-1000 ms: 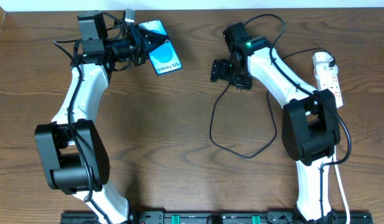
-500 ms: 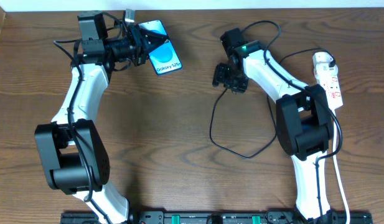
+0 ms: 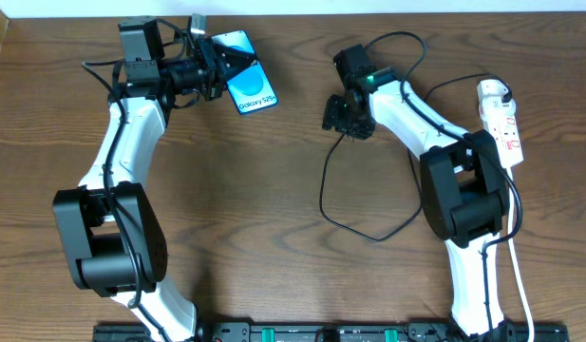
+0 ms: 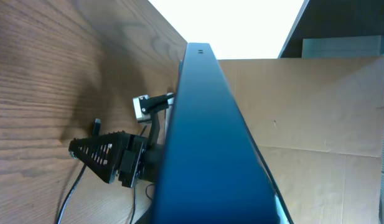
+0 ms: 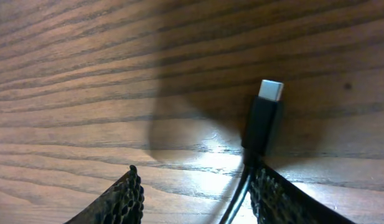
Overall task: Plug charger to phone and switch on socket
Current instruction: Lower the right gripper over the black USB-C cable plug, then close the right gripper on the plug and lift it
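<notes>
The left gripper (image 3: 219, 66) is closed on one end of the slim black-edged smartphone (image 3: 248, 85) with its blue lit screen, near the far edge of the brown wooden table (image 3: 274, 237). Its wrist view shows only the phone's edge. The right gripper (image 3: 348, 114) stands open. The long thin black charger cable (image 3: 324, 190) passes between its mesh fingers (image 5: 117, 199), and the silver plug tip (image 5: 271, 90) lies on the wood. The white elongated power strip (image 3: 501, 119) is partly behind the right arm, and its switches are too small to read.

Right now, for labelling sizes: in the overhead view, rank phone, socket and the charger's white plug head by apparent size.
1. phone, broadest.
2. socket, about as long but narrower.
3. white plug head, clearly smallest.
</notes>
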Robot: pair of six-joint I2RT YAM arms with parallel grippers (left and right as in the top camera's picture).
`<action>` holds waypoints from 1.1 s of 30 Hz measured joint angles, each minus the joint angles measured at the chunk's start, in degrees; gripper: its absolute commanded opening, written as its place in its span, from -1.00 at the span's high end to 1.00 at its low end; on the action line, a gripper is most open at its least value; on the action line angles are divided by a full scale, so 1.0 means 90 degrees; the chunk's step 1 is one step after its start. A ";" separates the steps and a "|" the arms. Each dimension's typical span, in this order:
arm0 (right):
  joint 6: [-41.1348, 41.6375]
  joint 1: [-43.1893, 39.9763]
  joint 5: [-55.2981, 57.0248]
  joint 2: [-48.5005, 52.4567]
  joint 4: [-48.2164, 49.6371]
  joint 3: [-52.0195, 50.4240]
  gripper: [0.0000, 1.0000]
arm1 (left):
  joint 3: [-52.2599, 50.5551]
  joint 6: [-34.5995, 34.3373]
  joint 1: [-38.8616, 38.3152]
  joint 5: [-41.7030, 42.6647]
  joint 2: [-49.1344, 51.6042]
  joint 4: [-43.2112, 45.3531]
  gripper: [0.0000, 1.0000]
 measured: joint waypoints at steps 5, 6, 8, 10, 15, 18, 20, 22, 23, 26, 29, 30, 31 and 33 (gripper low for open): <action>0.0034 -0.0002 0.0039 -0.0034 0.0075 -0.0114 0.60 | 0.0000 0.0000 0.0000 0.0000 0.0000 0.0002 0.85; 0.0049 -0.0002 0.0053 -0.0034 0.0083 -0.0121 0.76 | 0.0000 0.0000 0.0000 0.0000 0.0000 0.0000 0.85; 0.0049 -0.0002 0.0049 -0.0034 0.0100 -0.0160 0.94 | 0.0000 0.0000 0.0000 0.0000 0.0000 0.0002 0.85; 0.0032 -0.0002 0.0049 -0.0034 0.0102 -0.0189 0.98 | 0.0000 -0.0002 0.0000 0.0000 0.0000 -0.0007 0.85; -0.0364 -0.0002 -0.0189 -0.0029 0.0340 -0.0231 0.98 | 0.0000 0.0000 0.0000 0.0000 0.0000 -0.0041 0.85; -0.0913 -0.0012 -0.0639 0.0010 0.0525 -0.0248 0.98 | 0.0000 0.0000 0.0000 0.0000 0.0000 -0.0044 0.85; -0.1253 -0.0044 -0.1052 0.0019 0.0534 -0.0250 0.98 | 0.0000 -0.0002 0.0000 0.0000 0.0000 -0.0044 0.85; -0.1523 -0.0117 -0.1545 0.0019 0.0556 -0.0250 0.98 | 0.0000 -0.0002 0.0000 0.0000 0.0000 -0.0044 0.85; -0.1651 -0.0172 -0.1804 0.0019 0.0566 -0.0250 0.98 | 0.0000 0.0000 0.0000 0.0002 0.0000 -0.0044 0.86; -0.2123 -0.0423 -0.2708 0.0019 0.0612 -0.0250 0.98 | 0.0000 -0.0002 0.0000 0.0000 0.0000 -0.0044 0.85; -0.2657 -0.0712 -0.3621 0.0017 0.0631 -0.0250 0.98 | 0.0000 0.0000 0.0000 0.0000 0.0000 -0.0044 0.85; -0.2861 -0.0816 -0.3954 0.0017 0.0612 -0.0250 0.98 | 0.0000 0.0000 0.0000 0.0000 0.0000 -0.0044 0.85; -0.2999 -0.0884 -0.4170 0.0012 0.0595 -0.0250 0.98 | 0.0000 0.0000 0.0000 0.0000 0.0000 -0.0044 0.85; -0.3288 -0.1015 -0.4561 -0.0024 0.0520 -0.0250 0.98 | 0.0000 0.0000 0.0000 0.0002 0.0000 -0.0044 0.85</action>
